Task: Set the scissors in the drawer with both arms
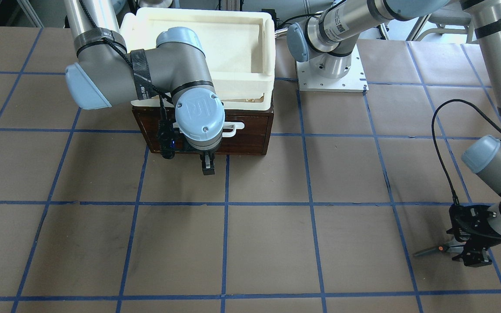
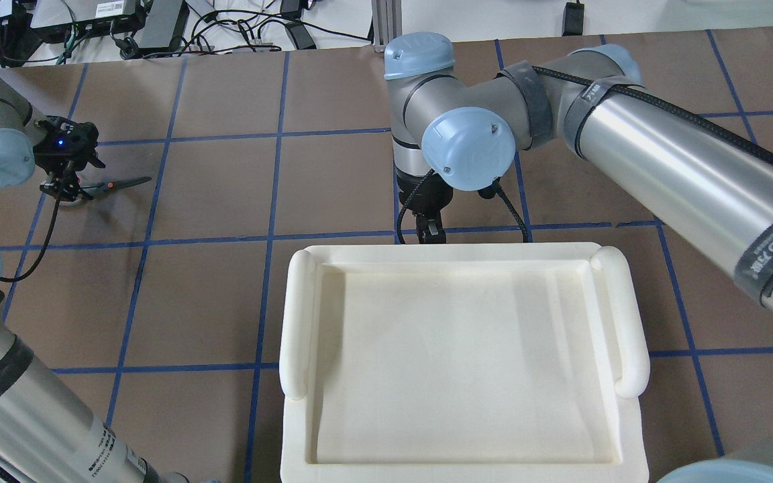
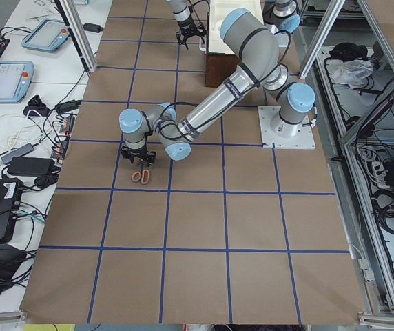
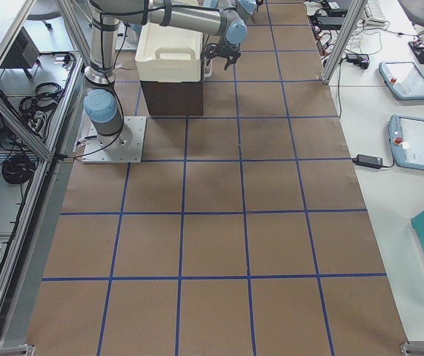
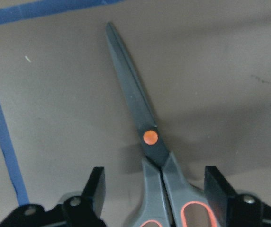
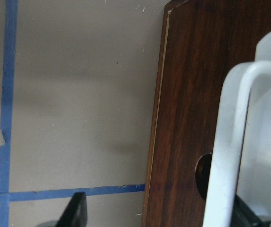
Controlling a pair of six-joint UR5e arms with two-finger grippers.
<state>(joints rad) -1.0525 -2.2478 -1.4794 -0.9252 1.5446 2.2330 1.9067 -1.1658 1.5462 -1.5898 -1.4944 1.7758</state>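
Scissors (image 5: 145, 127) lie flat and shut on the brown table (image 1: 276, 243), far out toward 4 o'clock in the front-facing view; they are well apart from the drawer (image 1: 246, 139), which sits near 11 o'clock under a cream tray (image 1: 268, 43); the blades run toward 9 o'clock in that view and toward 11 o'clock in the left wrist view, orange pivot dot facing up; left gripper (image 1: 472, 257) stands over the handle end with its jaws spread wide, one black finger (image 5: 96, 184) at each side of the grey shanks; bare table shows between the left pad and the handles, so it has hold of nothing; right gripper (image 1: 207, 166) hangs pointing down just in front of the drawer's dark front, at 6 o'clock from the white bar handle (image 1: 234, 127); in the right wrist view its jaws are wide apart, one finger out over the table at 7 o'clock, the other partly hidden behind the bar at 5 o'clock; whether that one touches the bar I cannot tell; it grips nothing
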